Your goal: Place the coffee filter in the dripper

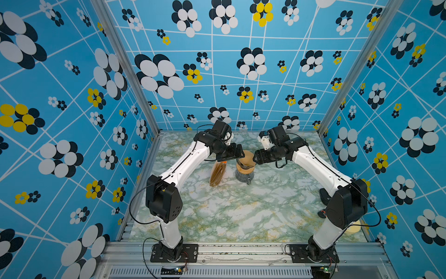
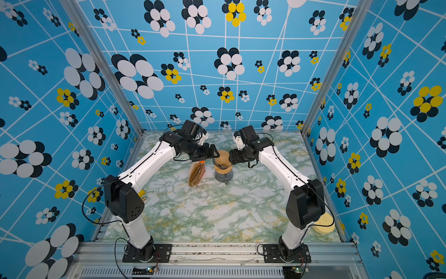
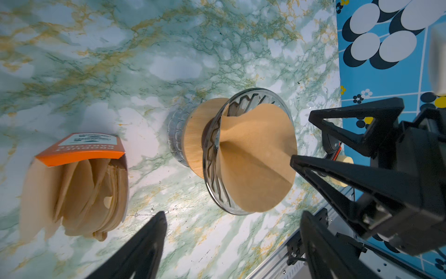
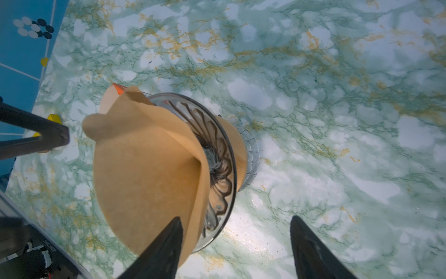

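The filter (image 3: pixel 255 164) is point-down in the dripper (image 3: pixel 211 169), but kinda lopsided: it leans to one side and pokes out well past the glass rim. The dripper sits on a wooden ring (image 3: pixel 193 140) on top of a jug (image 1: pixel 242 177), mid-table (image 1: pixel 241 212). The left gripper (image 3: pixel 234 213) is spread wide with nothing in it, near the dripper. The right gripper (image 4: pixel 236 218) is wide too, one finger right at the filter's edge, though it's hard to tell if it's touching. A packet (image 3: pixel 79 188) of spare filters lies near the jug.
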